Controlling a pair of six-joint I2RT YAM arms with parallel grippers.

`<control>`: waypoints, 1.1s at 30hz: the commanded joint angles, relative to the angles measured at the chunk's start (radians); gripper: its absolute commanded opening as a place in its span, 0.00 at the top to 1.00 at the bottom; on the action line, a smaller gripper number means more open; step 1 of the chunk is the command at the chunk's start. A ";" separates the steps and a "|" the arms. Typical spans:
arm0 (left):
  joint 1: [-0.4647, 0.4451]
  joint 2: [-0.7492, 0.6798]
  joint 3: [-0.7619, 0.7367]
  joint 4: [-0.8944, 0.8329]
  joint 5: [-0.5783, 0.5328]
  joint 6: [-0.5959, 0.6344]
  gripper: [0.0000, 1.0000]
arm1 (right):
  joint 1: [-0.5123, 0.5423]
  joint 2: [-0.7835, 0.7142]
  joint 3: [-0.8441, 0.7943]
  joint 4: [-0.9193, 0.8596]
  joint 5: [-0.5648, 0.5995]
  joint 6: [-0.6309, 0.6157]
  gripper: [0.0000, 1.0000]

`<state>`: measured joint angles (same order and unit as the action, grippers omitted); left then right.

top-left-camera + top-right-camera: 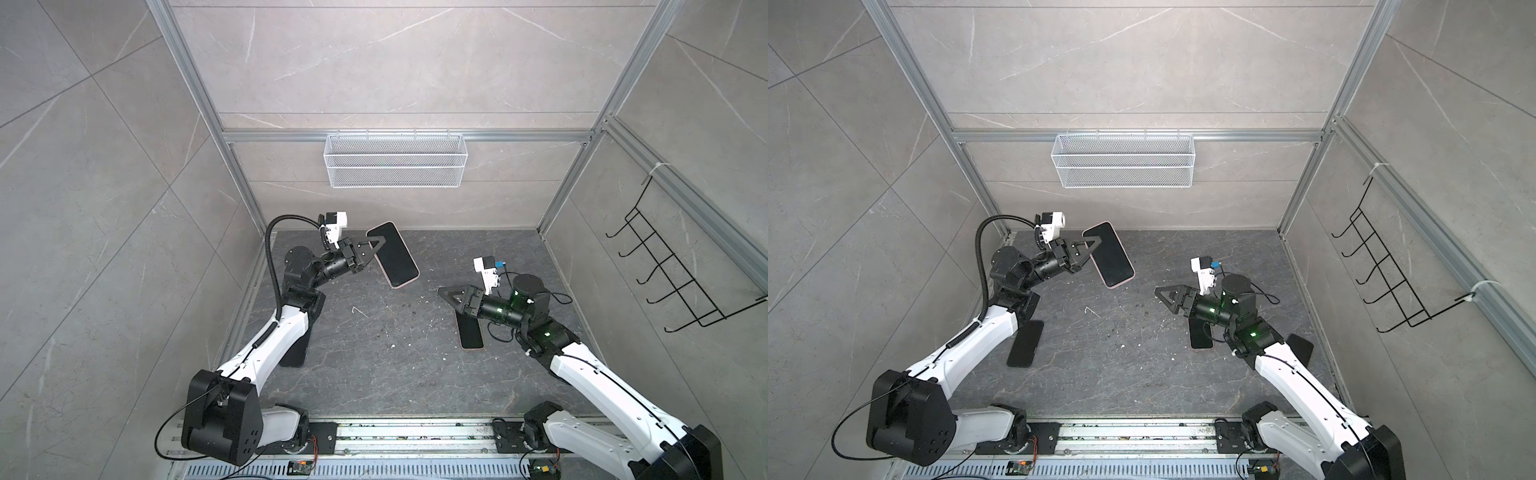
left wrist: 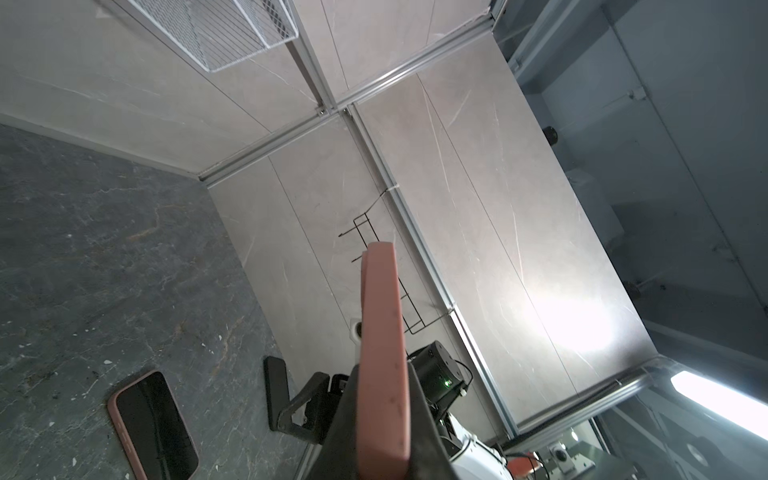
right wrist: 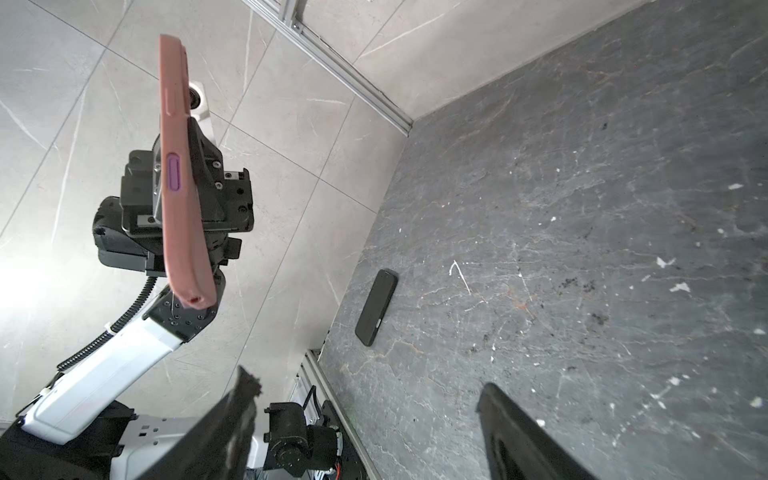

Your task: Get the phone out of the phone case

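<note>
Top views: my left gripper (image 1: 375, 244) is clamped on the long edge of the black-screened phone (image 1: 392, 254), which sits in its pink rubbery case (image 1: 405, 286) and is held tilted above the dark stone tabletop (image 1: 374, 353). My right gripper (image 1: 445, 292) is spread wide, well apart from it.
Left wrist: pink rubbery case (image 2: 384, 353) pinched edge-on between the fingers.
Right wrist: jaws wide apart, gripping nothing. The pink rubbery case (image 3: 183, 178) is far across.
</note>
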<state>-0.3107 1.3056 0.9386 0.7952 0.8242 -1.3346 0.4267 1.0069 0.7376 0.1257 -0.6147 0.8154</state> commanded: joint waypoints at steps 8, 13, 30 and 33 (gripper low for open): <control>-0.031 -0.005 0.035 0.216 -0.008 -0.063 1.00 | -0.002 0.019 -0.043 0.267 -0.076 0.147 0.17; -0.034 0.034 0.015 0.369 -0.051 -0.154 1.00 | -0.003 0.027 -0.050 0.324 -0.073 0.186 0.18; -0.072 0.083 0.000 0.447 -0.086 -0.201 1.00 | -0.001 0.079 -0.047 0.582 -0.089 0.333 0.26; -0.080 0.089 -0.001 0.440 -0.089 -0.193 1.00 | -0.002 0.089 -0.021 0.592 -0.095 0.344 0.30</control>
<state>-0.3832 1.3979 0.9279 1.1343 0.7620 -1.5185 0.4267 1.0870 0.6704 0.6437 -0.6876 1.1316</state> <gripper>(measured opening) 0.109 0.709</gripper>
